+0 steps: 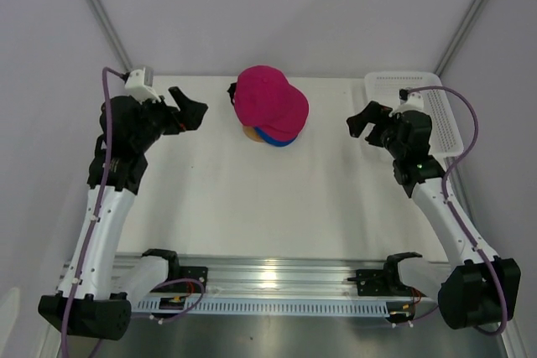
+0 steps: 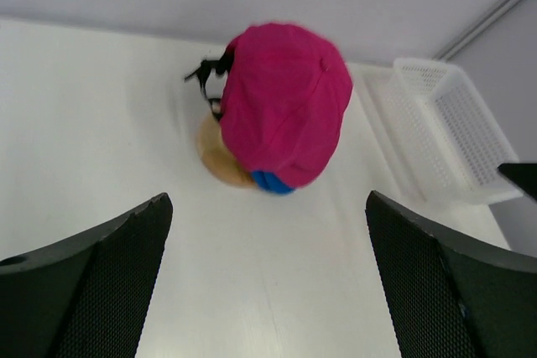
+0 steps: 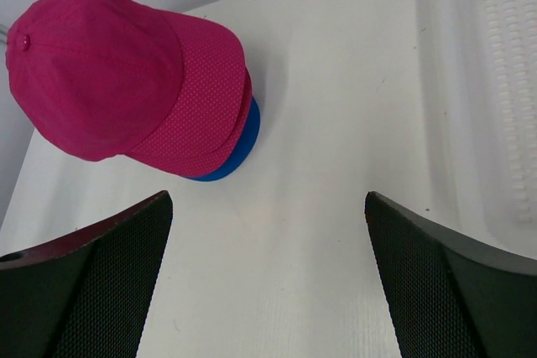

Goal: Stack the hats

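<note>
Since the hats [image 1: 270, 102] sit nested on the stand [image 2: 220, 161] at the far middle, pink over blue, the left gripper [image 1: 193, 111] and right gripper [image 1: 360, 121] hang spread and empty, well apart on either side.

A robotics lab test cell: a white table [image 1: 252, 199] enclosed by plain pale walls [image 1: 277, 6], metal struts [image 1: 96, 14] rising behind its far corners, an aluminium rail [image 1: 277, 278] running along its near edge, purple cables [image 1: 104, 90] trailing beside it.
</note>
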